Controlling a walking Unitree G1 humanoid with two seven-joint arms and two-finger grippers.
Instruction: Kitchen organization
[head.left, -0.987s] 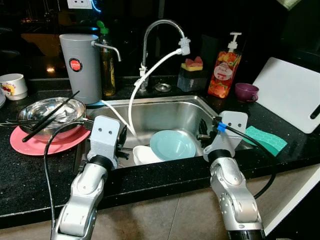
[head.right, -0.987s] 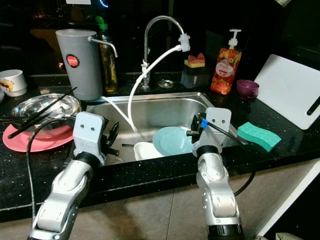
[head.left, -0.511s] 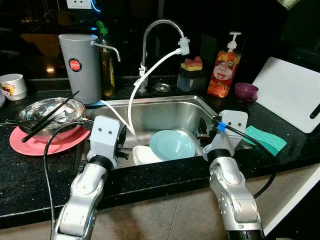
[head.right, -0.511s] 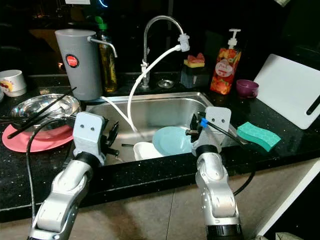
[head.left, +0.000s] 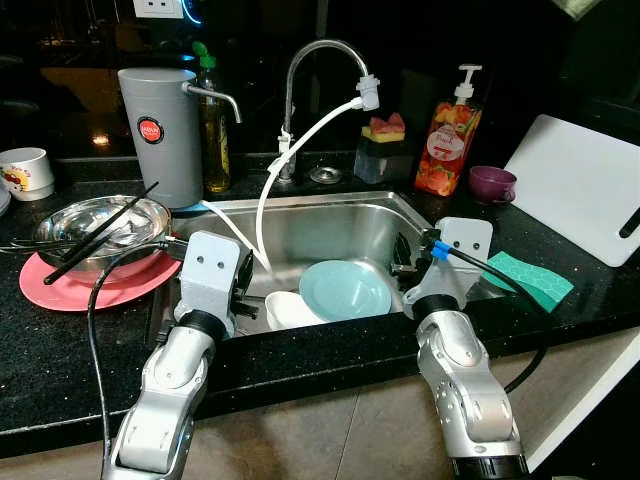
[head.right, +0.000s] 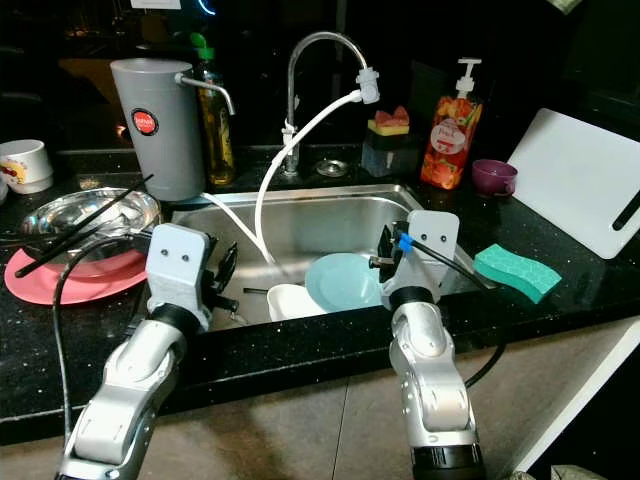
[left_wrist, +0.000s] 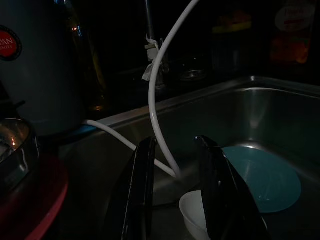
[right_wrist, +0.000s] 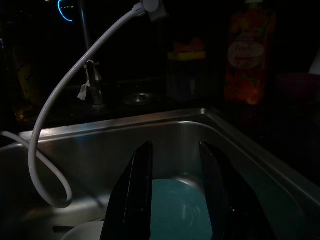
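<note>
plate (head.left: 345, 290) and bowl (head.left: 290, 309) in sink (head.left: 330, 215); sponge (head.left: 528, 281) right; water filter behind-left.

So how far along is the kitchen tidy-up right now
Nothing looks put away yet. Both end effectors, left and right, hover open and empty over the sink. Left to do: the teal plate and white bowl in the sink, and the steel bowl with chopsticks on the pink plate.

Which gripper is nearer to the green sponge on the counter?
Right. The right gripper hangs over the sink's right edge, with the green sponge just beyond it on the counter. The left gripper is at the sink's left edge, the whole basin away.
</note>
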